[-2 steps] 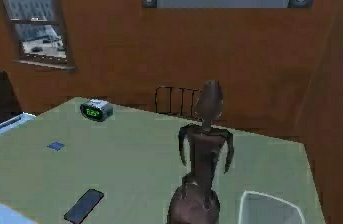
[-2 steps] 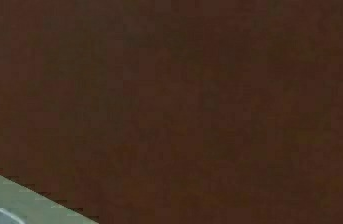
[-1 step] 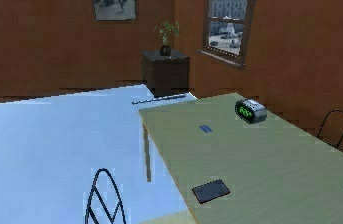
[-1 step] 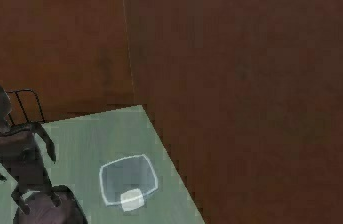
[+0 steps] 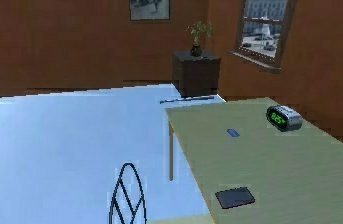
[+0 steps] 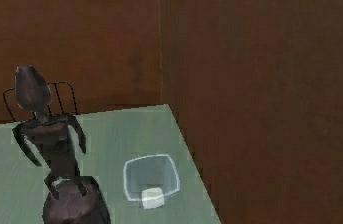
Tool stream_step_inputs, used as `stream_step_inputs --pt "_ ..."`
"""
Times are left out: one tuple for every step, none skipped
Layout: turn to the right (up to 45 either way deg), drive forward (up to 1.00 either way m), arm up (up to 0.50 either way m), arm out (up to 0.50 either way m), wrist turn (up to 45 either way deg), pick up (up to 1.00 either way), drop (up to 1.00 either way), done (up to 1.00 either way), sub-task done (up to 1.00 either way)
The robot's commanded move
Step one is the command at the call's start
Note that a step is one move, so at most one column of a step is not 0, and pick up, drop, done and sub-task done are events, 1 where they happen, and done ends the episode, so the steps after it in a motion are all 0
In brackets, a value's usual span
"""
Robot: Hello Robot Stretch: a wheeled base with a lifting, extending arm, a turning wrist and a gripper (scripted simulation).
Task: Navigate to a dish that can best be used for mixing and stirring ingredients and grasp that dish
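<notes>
Clear bowl (image 6: 149, 178) on the green bench (image 6: 109, 135), at the arm side view's 6 o'clock, near the bench's 3 o'clock edge, small white block (image 6: 151, 197) at its 6 o'clock rim, dark statue (image 6: 45, 125) at its 10 o'clock, end effector's state and hold cannot be told.

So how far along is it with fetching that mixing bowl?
Getting there looks done: a clear bowl sits on the green table close by, beside a dark statue. In hand: probably lining up to reach it. Left: the grasp itself; the bowl rests on the tabletop.
</notes>
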Motion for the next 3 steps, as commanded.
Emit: stream_step_inputs --pt "0.0 0.0 0.5 0.0 0.0 0.0 0.0 0.0 0.0" --pt "0.0 0.0 0.38 0.0 0.0 0.0 0.0 0.0 0.0" --pt "0.0 0.0 0.0 0.1 0.0 0.0 0.0 0.0 0.0"
